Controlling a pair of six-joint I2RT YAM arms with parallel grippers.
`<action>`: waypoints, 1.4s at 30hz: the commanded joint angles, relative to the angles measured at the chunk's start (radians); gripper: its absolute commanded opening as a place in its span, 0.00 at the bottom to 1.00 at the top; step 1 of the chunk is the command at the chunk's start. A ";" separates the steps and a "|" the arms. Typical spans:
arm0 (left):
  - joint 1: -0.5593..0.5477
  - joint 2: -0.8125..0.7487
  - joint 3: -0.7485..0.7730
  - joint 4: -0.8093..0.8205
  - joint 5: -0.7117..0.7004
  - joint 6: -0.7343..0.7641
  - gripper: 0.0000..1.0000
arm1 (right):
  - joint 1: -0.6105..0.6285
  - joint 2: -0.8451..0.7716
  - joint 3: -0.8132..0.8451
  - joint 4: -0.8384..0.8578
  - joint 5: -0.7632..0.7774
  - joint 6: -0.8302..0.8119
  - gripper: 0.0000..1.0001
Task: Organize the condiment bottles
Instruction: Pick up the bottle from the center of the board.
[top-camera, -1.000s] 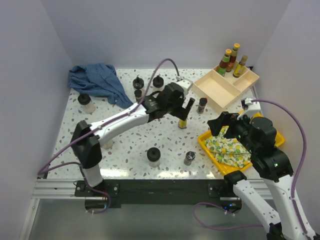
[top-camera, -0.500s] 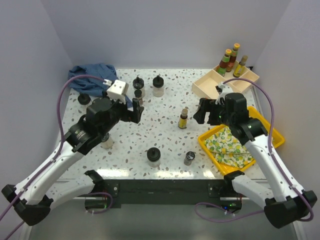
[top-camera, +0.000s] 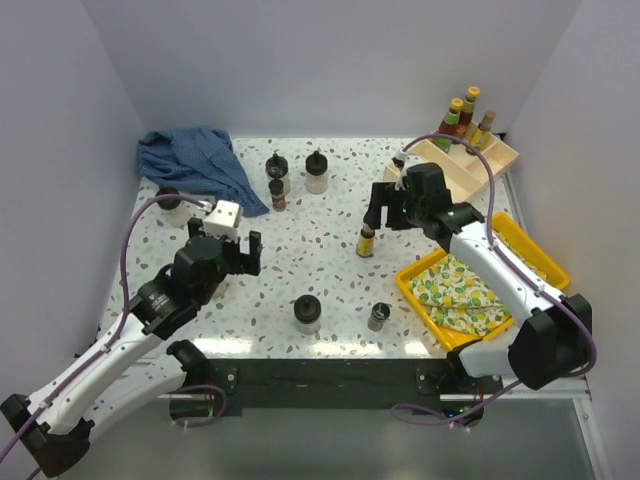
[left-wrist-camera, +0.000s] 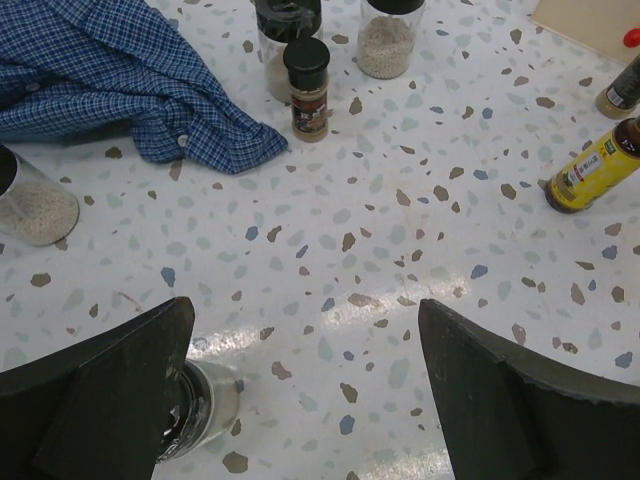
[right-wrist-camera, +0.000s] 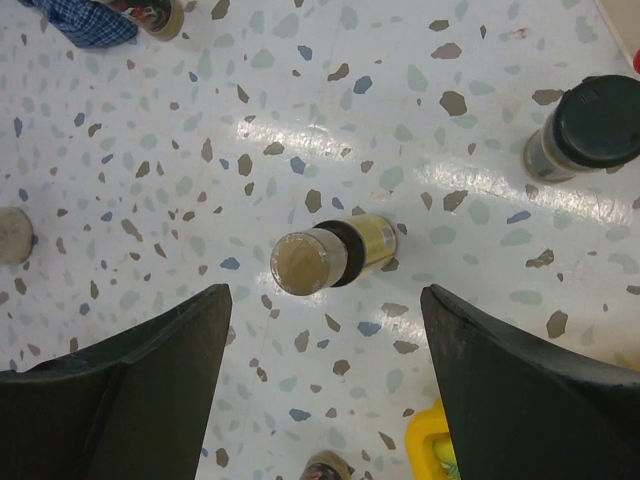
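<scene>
One slim yellow-labelled sauce bottle with a brown cap (right-wrist-camera: 325, 258) stands upright just right of the tabletop's (right-wrist-camera: 300, 100) middle. It is almost straight below my right hand (right-wrist-camera: 325, 292), with its long axis pointing up at me between my two fingers (right-wrist-camera: 150, 390). Those fingers stand well apart, one on each side of it, touching nothing and holding nothing. My left hand (left-wrist-camera: 305, 312) is farther off, toward the left edge, spread wide and empty too.

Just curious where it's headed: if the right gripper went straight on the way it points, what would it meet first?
Probably the yellow-labelled bottle standing straight ahead of the open right gripper; depth is unclear.
</scene>
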 joint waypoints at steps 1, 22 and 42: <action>0.003 -0.004 0.002 0.051 -0.055 -0.023 1.00 | 0.059 0.042 0.097 0.032 0.099 -0.037 0.79; 0.002 0.015 -0.005 0.042 -0.050 -0.038 1.00 | 0.179 0.162 0.068 0.070 0.316 -0.054 0.54; 0.002 0.018 -0.003 0.034 -0.070 -0.041 1.00 | 0.208 0.194 0.152 -0.017 0.379 -0.029 0.00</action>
